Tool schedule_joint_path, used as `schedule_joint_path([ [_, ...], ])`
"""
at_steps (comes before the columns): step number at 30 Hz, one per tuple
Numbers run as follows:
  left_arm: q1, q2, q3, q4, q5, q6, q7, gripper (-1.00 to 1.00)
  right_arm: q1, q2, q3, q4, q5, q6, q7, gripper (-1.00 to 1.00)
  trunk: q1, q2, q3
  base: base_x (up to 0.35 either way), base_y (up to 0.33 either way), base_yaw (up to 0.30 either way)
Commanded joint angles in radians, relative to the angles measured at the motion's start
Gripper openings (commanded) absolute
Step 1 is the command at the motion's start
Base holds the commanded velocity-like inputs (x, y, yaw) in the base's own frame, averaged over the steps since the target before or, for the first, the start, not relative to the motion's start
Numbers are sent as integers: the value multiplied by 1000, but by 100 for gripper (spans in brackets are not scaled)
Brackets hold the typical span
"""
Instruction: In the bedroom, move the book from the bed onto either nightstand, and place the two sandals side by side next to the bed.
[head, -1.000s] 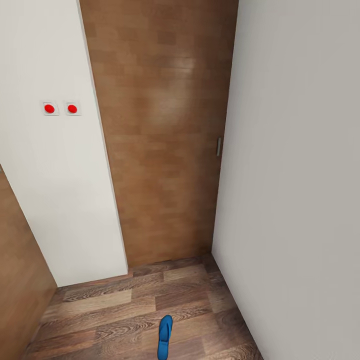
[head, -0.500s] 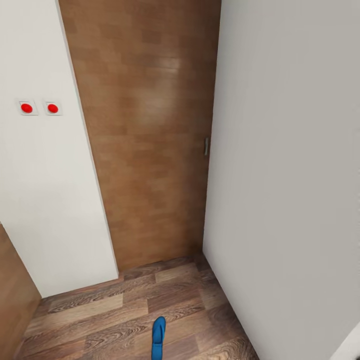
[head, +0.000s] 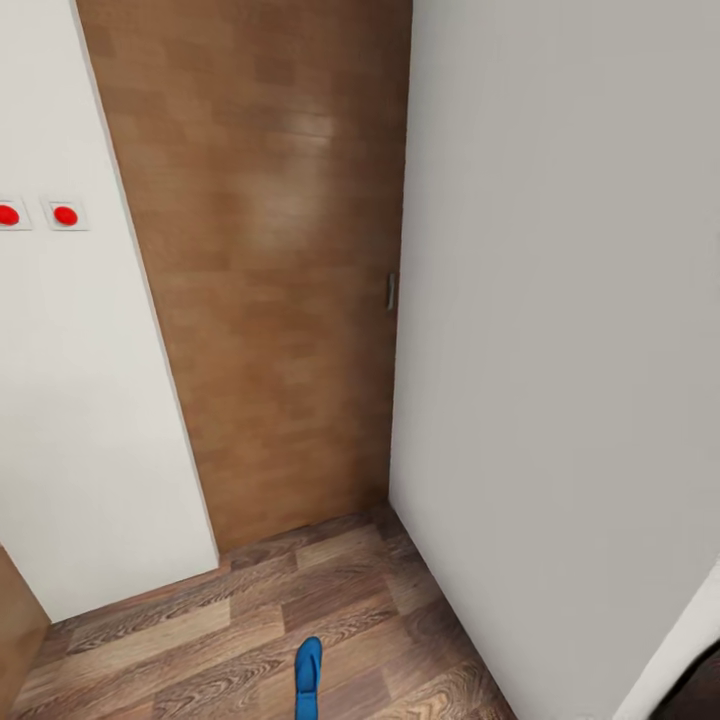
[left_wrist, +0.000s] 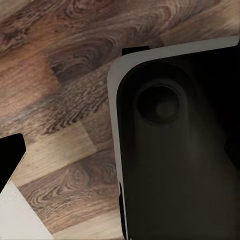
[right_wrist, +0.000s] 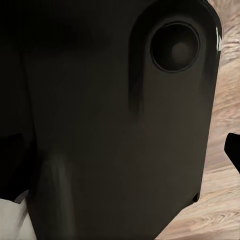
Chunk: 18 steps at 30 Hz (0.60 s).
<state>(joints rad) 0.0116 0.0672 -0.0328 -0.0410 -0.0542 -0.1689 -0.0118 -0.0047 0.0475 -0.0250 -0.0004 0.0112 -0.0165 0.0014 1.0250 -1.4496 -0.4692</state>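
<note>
White walls stand on both sides of the head view, with a tall brown wooden door (head: 265, 270) between them at the far end and a small grey metal handle (head: 391, 291) on its right edge. Two little square switches with red round buttons (head: 64, 214) sit on the left wall. Down on the brown wood-plank floor (head: 230, 620), at the near edge, lies one small flat bright blue sandal (head: 308, 676), with its toe pointing toward the door. It lies alone on the floor, well apart from both walls, so I think it needs picking up and carrying to the bed. The left wrist view looks down at the same plank floor, with a big dark rounded part of the robot's body (left_wrist: 170, 150) close by, likely because the arm hangs tucked in while the robot rolls. The right wrist view looks at a dark body part too. I cannot tell if either gripper is spread or pressed together.
</note>
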Motion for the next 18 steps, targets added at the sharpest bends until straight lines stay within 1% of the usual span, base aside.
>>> schedule_joint_path([
  [1, 1, 0, -2, -2, -6, -1, -1, 100, 0, 0, -3, 0, 1, -1, 0, 100, 0, 0, -1, 0, 138, -176],
  [18, 1, 2, -2, -2, -5, -2, -1, 100, 0, 3, -1, 0, 1, -1, 0, 100, 0, 0, -1, 0, 151, -171],
])
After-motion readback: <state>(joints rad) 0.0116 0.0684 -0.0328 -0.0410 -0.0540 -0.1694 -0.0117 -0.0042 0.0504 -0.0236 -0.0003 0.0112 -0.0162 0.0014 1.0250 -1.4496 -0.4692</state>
